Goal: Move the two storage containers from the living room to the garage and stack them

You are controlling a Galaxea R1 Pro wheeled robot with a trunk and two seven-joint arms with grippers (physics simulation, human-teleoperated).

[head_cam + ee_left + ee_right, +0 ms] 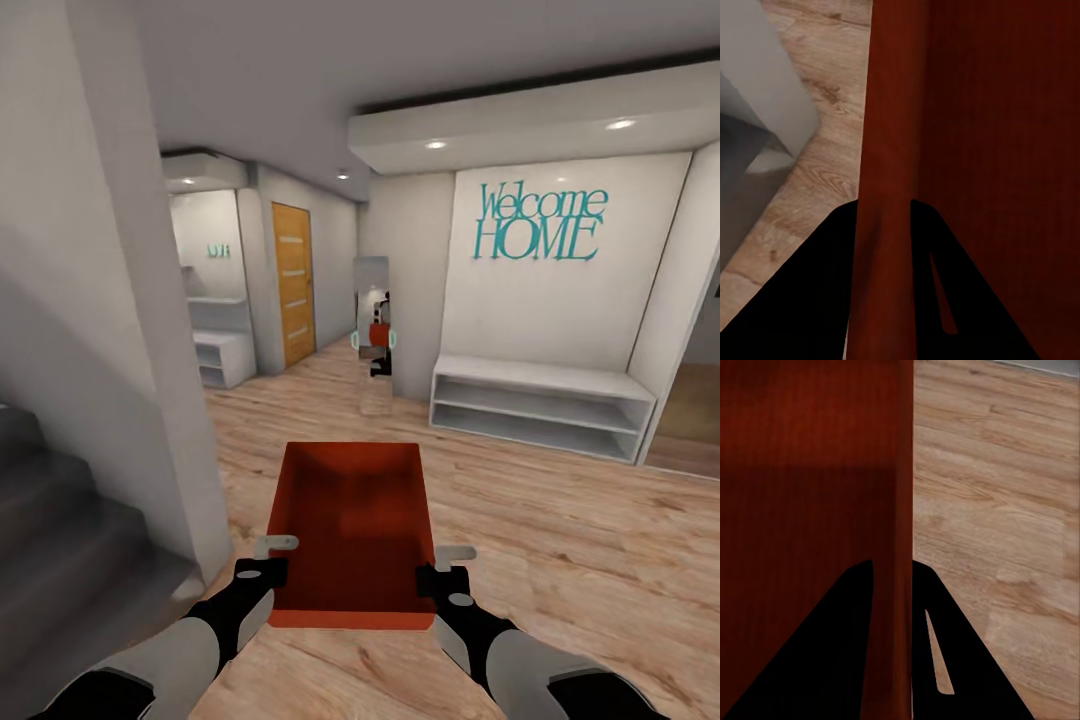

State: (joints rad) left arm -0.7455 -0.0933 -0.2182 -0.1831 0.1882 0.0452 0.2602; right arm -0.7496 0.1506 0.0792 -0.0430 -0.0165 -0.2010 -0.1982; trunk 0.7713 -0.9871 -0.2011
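I carry one orange-red storage container (350,530) in front of me, lidless and empty, held level above light wood-plank flooring. My left gripper (272,556) is shut on its left wall near the front corner, and my right gripper (440,566) is shut on its right wall. In the left wrist view the red wall (886,187) runs between the two dark fingers (810,300). The right wrist view shows the same: the container wall (894,510) pinched between the fingers (967,660).
A hallway lies ahead. A tall mirror (372,335) stands straight ahead, a white low shelf bench (540,405) under a "Welcome HOME" sign sits at right, an orange-brown door (293,283) at back left. A grey wall corner (150,380) and dark stairs (60,520) are close on my left.
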